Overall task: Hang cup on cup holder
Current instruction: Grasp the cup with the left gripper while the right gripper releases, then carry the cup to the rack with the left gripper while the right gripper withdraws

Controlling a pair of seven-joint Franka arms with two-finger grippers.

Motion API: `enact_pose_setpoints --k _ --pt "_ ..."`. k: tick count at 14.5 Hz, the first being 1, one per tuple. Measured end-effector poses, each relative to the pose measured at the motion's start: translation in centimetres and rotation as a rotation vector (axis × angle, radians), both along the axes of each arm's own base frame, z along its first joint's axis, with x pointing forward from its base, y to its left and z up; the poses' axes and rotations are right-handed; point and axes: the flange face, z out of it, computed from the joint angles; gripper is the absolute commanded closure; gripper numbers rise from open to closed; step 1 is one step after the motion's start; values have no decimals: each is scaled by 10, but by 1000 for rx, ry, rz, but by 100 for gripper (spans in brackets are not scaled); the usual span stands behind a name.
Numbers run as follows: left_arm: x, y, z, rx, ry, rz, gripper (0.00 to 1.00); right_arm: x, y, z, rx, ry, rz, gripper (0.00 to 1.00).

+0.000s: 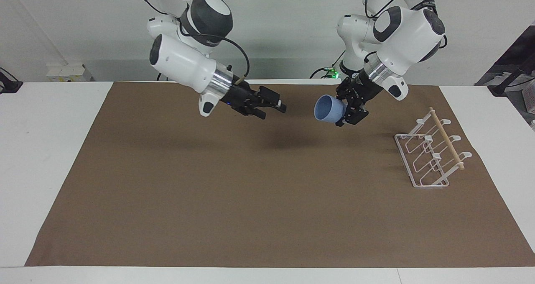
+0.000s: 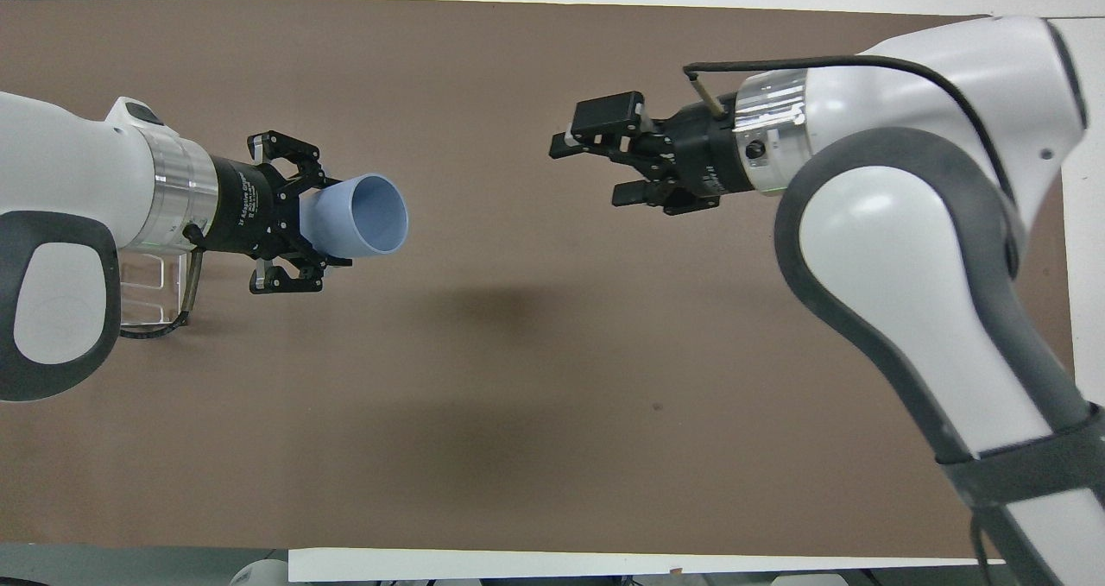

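The light blue cup [image 1: 328, 109] is held in the air on its side, its open mouth toward the right arm. My left gripper [image 1: 343, 109] is shut on the cup's base; the overhead view shows the same grip [image 2: 324, 215] on the cup [image 2: 367, 217]. My right gripper [image 1: 273, 109] is open and empty over the mat, well apart from the cup, as the overhead view [image 2: 591, 170] also shows. The white wire cup holder [image 1: 430, 154] with its wooden dowel stands on the mat toward the left arm's end, empty. In the overhead view the left arm hides most of it [image 2: 147, 284].
A brown mat [image 1: 209, 192] covers most of the white table [image 1: 50, 150]. Nothing else stands on it. The cup holder sits near the mat's edge at the left arm's end.
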Motion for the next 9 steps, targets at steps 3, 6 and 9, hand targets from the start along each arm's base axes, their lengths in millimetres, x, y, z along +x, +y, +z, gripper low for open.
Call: enact_pose_setpoints --k 3,6,9 --pt "3 25 -9 199 -27 -34 67 8 -70 -5 -200 -39 47 1" --pt "9 49 -10 443 -96 -86 67 15 -139 -14 -423 -69 99 1" --pt "15 68 -5 703 -192 -157 67 7 -185 1 -677 -43 155 1"
